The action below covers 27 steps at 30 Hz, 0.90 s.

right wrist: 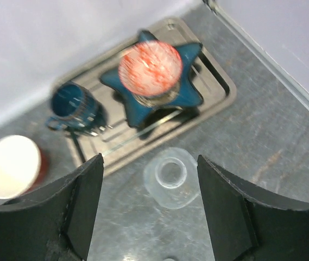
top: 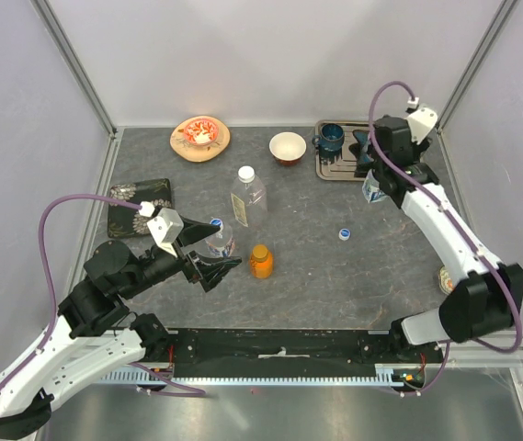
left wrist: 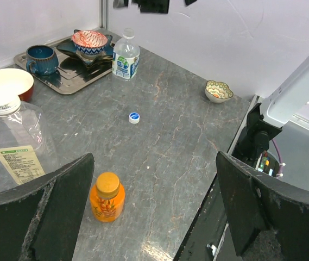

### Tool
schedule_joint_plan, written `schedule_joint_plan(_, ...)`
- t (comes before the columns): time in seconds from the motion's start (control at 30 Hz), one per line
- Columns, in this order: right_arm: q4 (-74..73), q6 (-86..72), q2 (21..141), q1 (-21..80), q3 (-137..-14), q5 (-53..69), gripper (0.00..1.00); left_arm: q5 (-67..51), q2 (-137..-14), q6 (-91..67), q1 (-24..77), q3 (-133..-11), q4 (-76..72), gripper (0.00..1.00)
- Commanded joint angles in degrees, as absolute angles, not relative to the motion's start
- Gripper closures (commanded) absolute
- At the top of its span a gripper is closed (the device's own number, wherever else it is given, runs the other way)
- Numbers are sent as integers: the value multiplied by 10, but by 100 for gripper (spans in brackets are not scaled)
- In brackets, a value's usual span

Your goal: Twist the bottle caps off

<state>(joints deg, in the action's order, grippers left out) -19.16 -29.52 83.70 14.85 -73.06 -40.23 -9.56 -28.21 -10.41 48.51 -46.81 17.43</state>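
Observation:
Near the table's middle stand a tall clear bottle (top: 248, 197) with a white cap, a short blue-labelled bottle (top: 221, 239) with a blue cap, and a short orange bottle (top: 261, 261) with its cap on. My left gripper (top: 213, 255) is open beside the blue-labelled one, holding nothing. In the left wrist view the orange bottle (left wrist: 107, 197) stands ahead of my left finger. Another short bottle (right wrist: 171, 176) stands by the tray, its mouth bare. My right gripper (right wrist: 150, 163) hangs open over it, jaws clear of both sides. A loose blue cap (top: 345, 234) lies on the table.
A metal tray (top: 346, 172) at the back right carries a blue mug (top: 328, 138) and a star-shaped dish (right wrist: 149, 81). A red-and-white bowl (top: 288, 147), an orange dish (top: 200, 136), a dark patterned mat (top: 140, 207) and a small bowl (top: 446, 278) sit around the table.

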Motion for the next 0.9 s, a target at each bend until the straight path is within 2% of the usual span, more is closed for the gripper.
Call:
schedule_joint_plan(0.0,-202,-309,746,163,-790,-332,23,-83,-282,-110,486,-480,154,1)
schedule_joint_plan(0.07,-181,-273,729,177,-781,-206,28,-46,-280,-110,486,-476,156,1)
schedule_joint_plan(0.13,-150,-249,718,234,-778,-147,30,23,-274,-114,486,-472,161,1)
schedule_joint_plan(0.27,-167,-194,757,401,-823,-155,26,166,-262,-154,486,-469,195,1)
schedule_joint_plan(0.33,-162,-192,781,432,-835,-149,23,213,-256,-165,486,-473,208,0)
schedule_joint_plan(0.5,-151,-157,850,491,-851,-159,19,212,-229,-170,486,-480,235,0)
schedule_joint_plan(0.87,-121,-158,965,496,-910,-192,18,214,-205,-182,486,-476,279,1)
